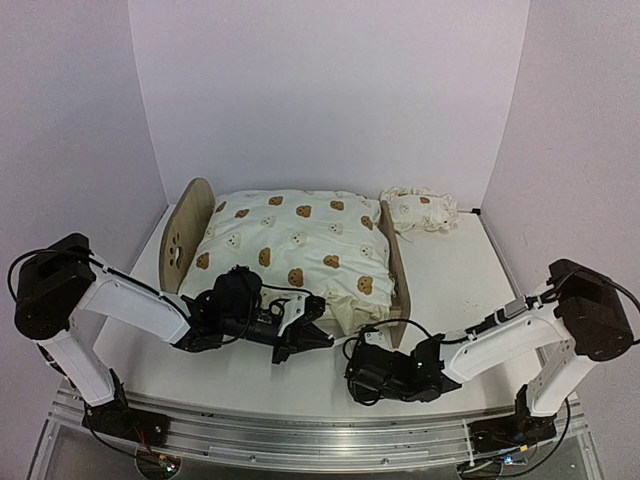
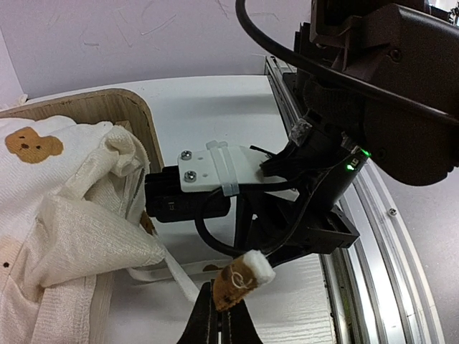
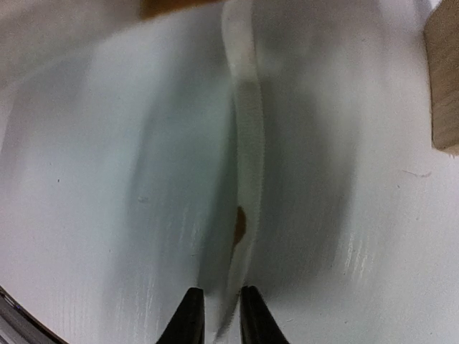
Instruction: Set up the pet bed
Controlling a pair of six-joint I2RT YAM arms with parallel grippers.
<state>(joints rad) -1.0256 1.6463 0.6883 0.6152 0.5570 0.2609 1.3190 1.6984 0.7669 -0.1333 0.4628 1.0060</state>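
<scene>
Cream bear-print cushion [image 1: 295, 245] — puffy, rumpled, on rounded light-wood pet bed [image 1: 188, 225]

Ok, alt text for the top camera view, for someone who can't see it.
A wooden pet bed holding a cream bear-print cushion sits on a white table, a small matching pillow lying beside its right end. The left arm and right arm reach toward the bed's near side.

The bear-print cushion [image 1: 295, 250] lay on the pet bed [image 1: 188, 232], its near edge sagging over the frame; the left gripper [image 1: 312, 338] sat at that edge; the right gripper [image 1: 360, 352] hung by the footboard [image 1: 396, 270], at its near corner; a small pillow [image 1: 420, 210] rested right beside the bed on the white table [image 1: 460, 290].
</scene>
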